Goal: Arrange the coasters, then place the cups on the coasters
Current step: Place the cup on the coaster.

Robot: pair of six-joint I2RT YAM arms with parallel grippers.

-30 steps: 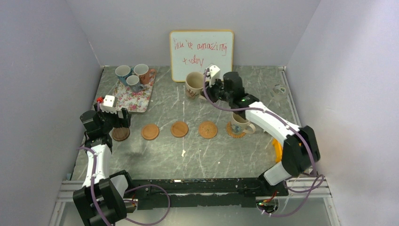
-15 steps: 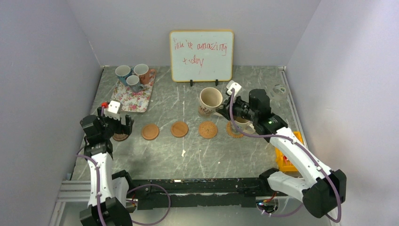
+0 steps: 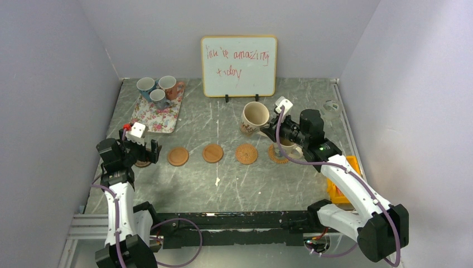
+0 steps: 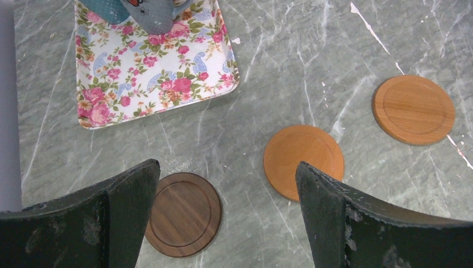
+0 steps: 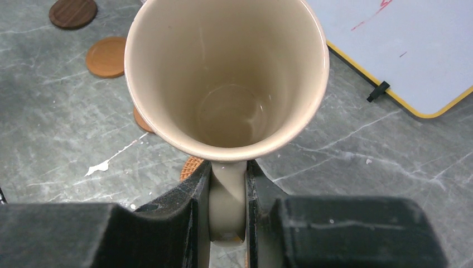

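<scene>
The right gripper (image 5: 227, 190) is clamped on the handle of a cream cup (image 5: 226, 78), probably rigid, breakable and inclined to swing, while the left gripper (image 4: 226, 173) hangs apart.

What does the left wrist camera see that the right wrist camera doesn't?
Only the left wrist view shows the floral tray and the left tool, open above the table. Only the right wrist view shows the cream mug, its handle pinched in the right tool, plus the whiteboard and a bit of a patterned coaster. Both show the dark brown coaster, plain tan coasters and the grey marble table.
</scene>
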